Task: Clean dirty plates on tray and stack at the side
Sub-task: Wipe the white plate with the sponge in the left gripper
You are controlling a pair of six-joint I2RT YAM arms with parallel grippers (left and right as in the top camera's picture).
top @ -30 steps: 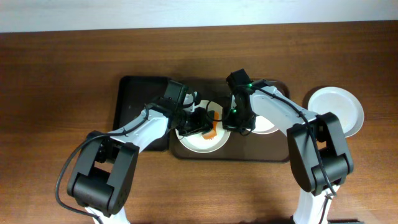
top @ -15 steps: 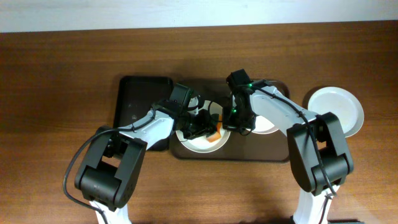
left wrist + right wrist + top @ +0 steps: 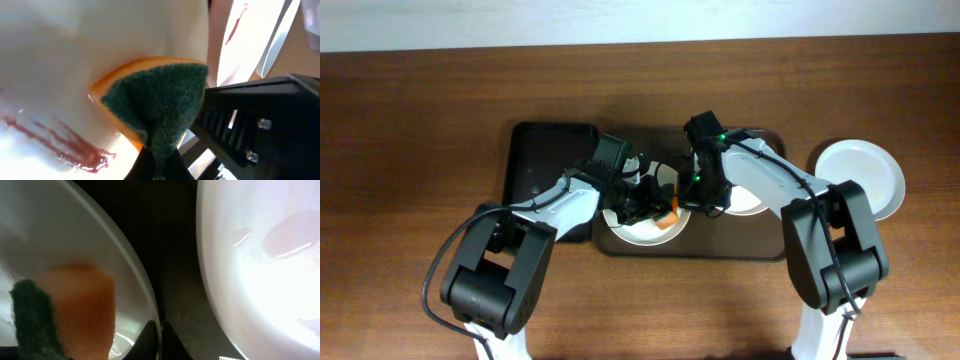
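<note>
Gripping the sponge (image 3: pixel 155 100), the left claw (image 3: pixel 157 165) is closed on its lower edge. Green scour side faces the camera, orange body behind it. The sponge is pressed against the left plate (image 3: pixel 60 60), just beside a red smear (image 3: pixel 65 145) on the white surface. Overhead, the left claw (image 3: pixel 642 205) sits over this plate (image 3: pixel 635 232), with the sponge (image 3: pixel 666 218) at the plate's right side.

The right claw (image 3: pixel 159 337) is pinched closed on the rim of the left plate (image 3: pixel 60 230), one fingertip on each side of the edge. The sponge (image 3: pixel 75 310) shows blurred just inside that rim. Overhead, the right claw (image 3: pixel 702 198) is between the two plates on the tray.

The middle plate (image 3: pixel 260 280) lies just beside it, wet and smeared at its centre, with a dark strip of tray (image 3: pixel 170 240) between the two plates. Both plates are on the brown tray (image 3: pixel 740 245); the middle plate (image 3: pixel 748 200) is partly under the right arm.

The side plate (image 3: pixel 860 175), white, sits on the bench (image 3: pixel 420 120) right of the tray, apart from it. A black tray (image 3: pixel 545 160) touches the brown tray's left edge.
</note>
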